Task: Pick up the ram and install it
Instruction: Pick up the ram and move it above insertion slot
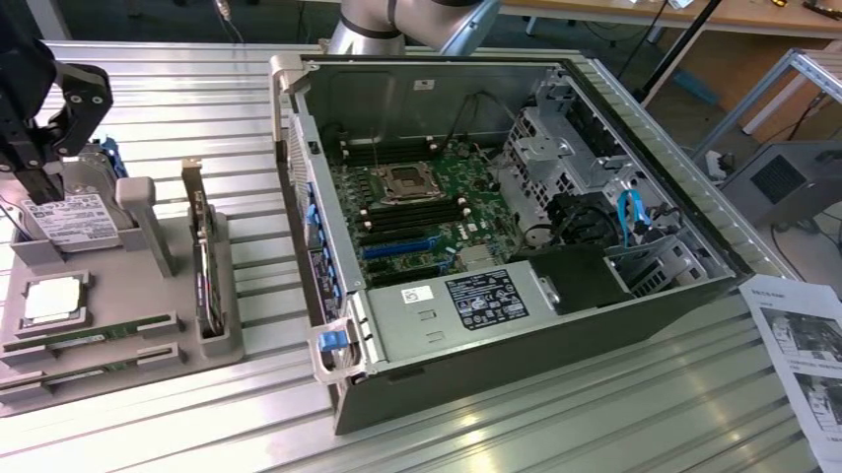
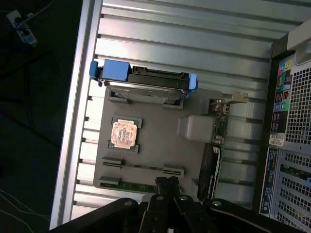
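Observation:
Two rams lie flat in the front slots of the grey fixture (image 1: 165,232): one green stick (image 1: 105,332) (image 2: 143,168) and a second (image 1: 86,367) (image 2: 129,186) just in front of it. My black gripper (image 1: 46,177) (image 2: 167,183) hangs high over the fixture, shut, with nothing between its fingers. In the exterior view it stands over the hard drive (image 1: 69,219) at that view's left. In the wrist view its fingertips sit close to one end of the rams. The open computer case (image 1: 322,296) shows its motherboard (image 1: 435,212).
The fixture also carries a silver processor (image 1: 50,301) (image 2: 124,133), the hard drive with blue caddy (image 2: 146,85) and an upright card (image 1: 204,266) (image 2: 212,162). A printed sheet (image 1: 803,365) lies at the exterior view's right. The table is ribbed metal (image 1: 526,414).

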You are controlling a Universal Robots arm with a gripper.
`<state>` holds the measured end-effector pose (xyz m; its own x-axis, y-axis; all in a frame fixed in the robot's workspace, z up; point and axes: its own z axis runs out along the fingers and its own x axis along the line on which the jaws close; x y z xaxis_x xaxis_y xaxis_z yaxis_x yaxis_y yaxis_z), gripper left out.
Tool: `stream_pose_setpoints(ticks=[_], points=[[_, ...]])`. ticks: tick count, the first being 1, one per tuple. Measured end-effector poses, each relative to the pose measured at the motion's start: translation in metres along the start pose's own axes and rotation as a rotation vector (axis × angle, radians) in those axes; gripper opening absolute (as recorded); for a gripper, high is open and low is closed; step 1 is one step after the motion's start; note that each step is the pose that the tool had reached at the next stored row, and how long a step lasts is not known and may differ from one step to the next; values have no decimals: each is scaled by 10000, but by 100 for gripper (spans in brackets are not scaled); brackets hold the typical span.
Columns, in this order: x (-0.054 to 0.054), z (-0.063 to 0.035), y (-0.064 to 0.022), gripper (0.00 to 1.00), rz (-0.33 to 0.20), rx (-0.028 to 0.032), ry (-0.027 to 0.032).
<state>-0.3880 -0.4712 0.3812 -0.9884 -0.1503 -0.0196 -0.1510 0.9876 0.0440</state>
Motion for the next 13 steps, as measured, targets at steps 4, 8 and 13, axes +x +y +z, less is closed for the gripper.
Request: stream_pose_setpoints(ticks=[4, 8, 13], points=[[0, 0, -3, 11, -360, -7, 16], [1, -1, -8, 11, -826, -16, 37], [2, -1, -11, 11, -1305, -25, 57]])
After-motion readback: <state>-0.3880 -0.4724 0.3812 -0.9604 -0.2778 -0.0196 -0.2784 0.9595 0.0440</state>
